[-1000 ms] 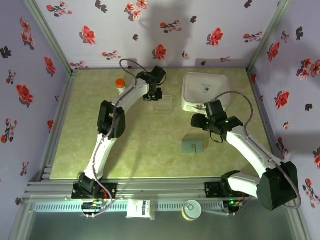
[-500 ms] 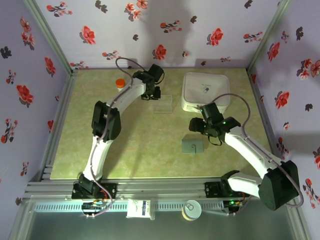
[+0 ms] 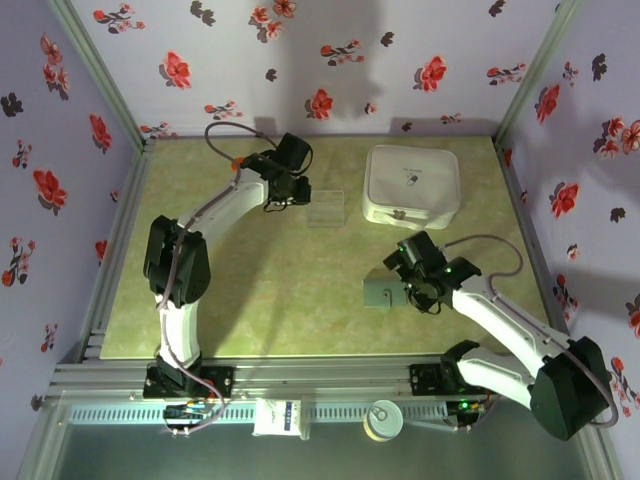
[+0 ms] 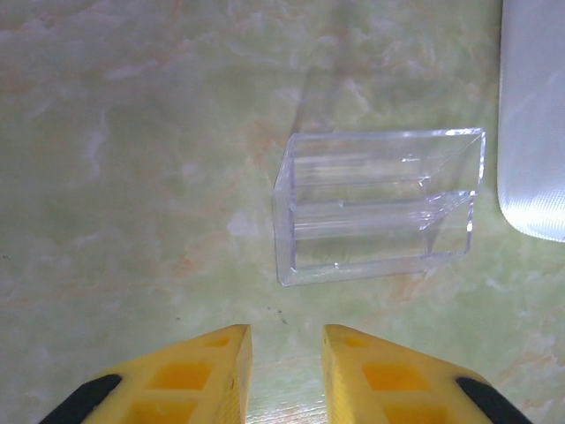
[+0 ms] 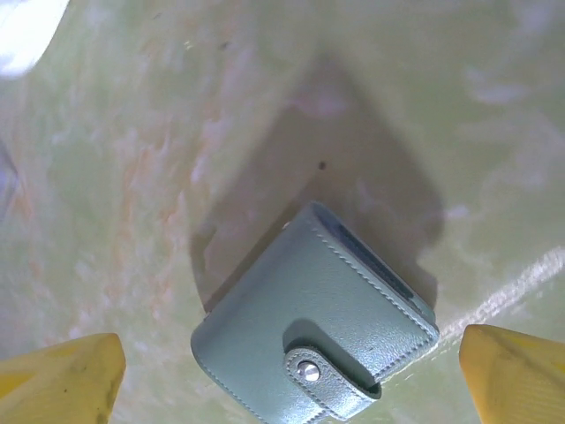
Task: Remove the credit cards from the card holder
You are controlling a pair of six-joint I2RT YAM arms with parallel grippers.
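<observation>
The card holder [image 5: 300,340] is a grey-blue wallet lying shut on the green table, its snap strap fastened. In the top view the card holder [image 3: 378,294] lies right of the table's centre. My right gripper [image 5: 291,380] hangs just above it, open wide, one yellow finger [image 5: 62,380] off each side and not touching it. In the top view the right gripper [image 3: 405,283] is at the holder's right edge. The credit cards are hidden inside the shut holder. My left gripper [image 4: 287,371] is open by a narrow gap, with nothing in it, a short way from the clear tray [image 4: 380,205]. From above, the left gripper [image 3: 283,196] sits left of that tray.
The clear plastic tray [image 3: 326,207] stands at the back centre. A large white square box [image 3: 412,185] lies at the back right, and its edge [image 4: 534,115] shows in the left wrist view. An orange-capped bottle [image 3: 238,161] peeks out behind the left arm.
The right gripper came down and towards the near side, over the card holder, and opened wider. The left arm swung left, away from the clear tray, and its jaws parted a little.
</observation>
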